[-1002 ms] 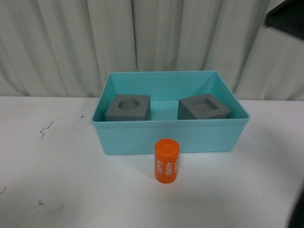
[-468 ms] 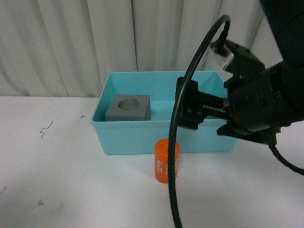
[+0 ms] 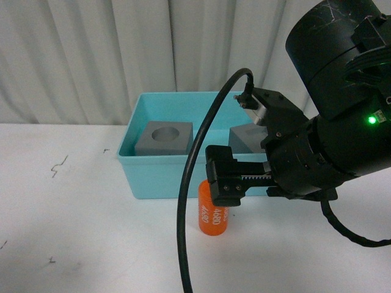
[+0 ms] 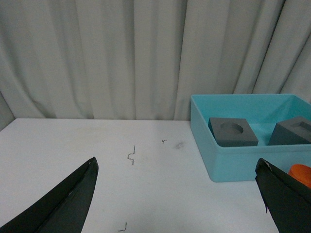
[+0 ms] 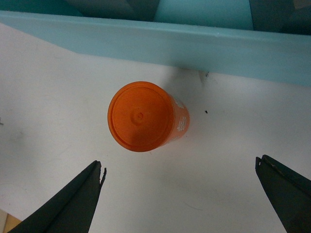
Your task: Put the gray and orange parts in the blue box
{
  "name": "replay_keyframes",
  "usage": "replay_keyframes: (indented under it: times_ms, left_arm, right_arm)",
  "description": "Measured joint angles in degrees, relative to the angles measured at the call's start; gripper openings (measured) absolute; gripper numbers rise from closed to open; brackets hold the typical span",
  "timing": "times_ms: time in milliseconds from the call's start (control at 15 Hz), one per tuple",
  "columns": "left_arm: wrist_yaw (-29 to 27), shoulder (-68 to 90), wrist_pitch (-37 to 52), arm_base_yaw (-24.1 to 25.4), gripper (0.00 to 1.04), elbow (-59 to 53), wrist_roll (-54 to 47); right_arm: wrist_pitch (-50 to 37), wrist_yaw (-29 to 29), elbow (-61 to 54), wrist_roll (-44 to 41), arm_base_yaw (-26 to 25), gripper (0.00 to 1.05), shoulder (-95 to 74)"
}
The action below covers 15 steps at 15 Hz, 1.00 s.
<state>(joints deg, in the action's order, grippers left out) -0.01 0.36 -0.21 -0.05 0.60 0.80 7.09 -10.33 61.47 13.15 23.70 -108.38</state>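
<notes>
The cylinder (image 3: 212,221) was coloured orange and printed with white digits. The box (image 3: 160,174) was light turquoise, the left cube (image 3: 164,138) and right cube (image 3: 241,139) matte gray. The table (image 3: 73,232) was white, flecked with small dark marks.

Front view: right gripper (image 3: 223,183) hides orange cylinder (image 3: 212,221) top, most of square-recess gray cube (image 3: 242,138), blue box (image 3: 160,176) right half. Left wrist view: orange cylinder (image 4: 301,173) mostly cut off at edge.
</notes>
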Motion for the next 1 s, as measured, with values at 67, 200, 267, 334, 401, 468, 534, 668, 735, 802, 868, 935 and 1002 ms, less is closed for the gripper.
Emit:
replay_keyframes:
  times_ms: [67, 200, 267, 334, 401, 468, 534, 668, 735, 802, 868, 935, 1002]
  left_arm:
    - [0.0, 0.0, 0.0, 0.0, 0.98, 0.0, 0.0]
    - [0.0, 0.0, 0.0, 0.0, 0.98, 0.0, 0.0]
    - [0.0, 0.0, 0.0, 0.0, 0.98, 0.0, 0.0]
    - [0.0, 0.0, 0.0, 0.0, 0.98, 0.0, 0.0]
    - [0.0, 0.0, 0.0, 0.0, 0.98, 0.0, 0.0]
    - [0.0, 0.0, 0.0, 0.0, 0.98, 0.0, 0.0]
    - [0.0, 0.0, 0.0, 0.0, 0.98, 0.0, 0.0]
    - [0.0, 0.0, 0.0, 0.0, 0.98, 0.0, 0.0]
    - [0.0, 0.0, 0.0, 0.0, 0.98, 0.0, 0.0]
    - [0.0, 0.0, 0.0, 0.0, 0.98, 0.0, 0.0]
    - [0.0, 0.0, 0.0, 0.0, 0.98, 0.0, 0.0]
    - [0.0, 0.0, 0.0, 0.0, 0.98, 0.0, 0.0]
    - [0.0, 0.0, 0.0, 0.0, 0.98, 0.0, 0.0]
  right_arm:
    - [1.0, 0.1, 1.5, -1.6, 0.1, 0.98, -0.8]
    - [3.1, 0.7, 5.1, -3.9, 0.7, 0.98, -2.6]
    - [3.9, 0.7, 6.6, -4.8, 1.1, 0.98, -3.4]
    - [4.9, 0.7, 7.8, -6.1, 2.0, 0.98, -4.2]
    - [5.4, 0.8, 8.8, -7.3, 2.6, 0.98, -4.9]
    - [6.0, 1.1, 9.5, -8.3, 3.0, 0.98, -5.6]
    - [6.6, 1.9, 10.5, -9.3, 3.1, 0.98, -6.8]
    - [7.0, 2.6, 11.6, -10.1, 3.0, 0.98, -8.5]
    - [6.9, 2.6, 11.9, -10.3, 3.0, 0.98, -9.2]
    - [6.8, 2.6, 12.1, -10.5, 3.0, 0.98, -9.7]
    - [6.4, 2.4, 12.3, -10.9, 3.2, 0.98, -10.6]
    - [6.1, 2.2, 12.3, -11.2, 3.5, 0.98, -11.3]
    - [5.9, 1.8, 12.3, -11.3, 3.7, 0.98, -11.6]
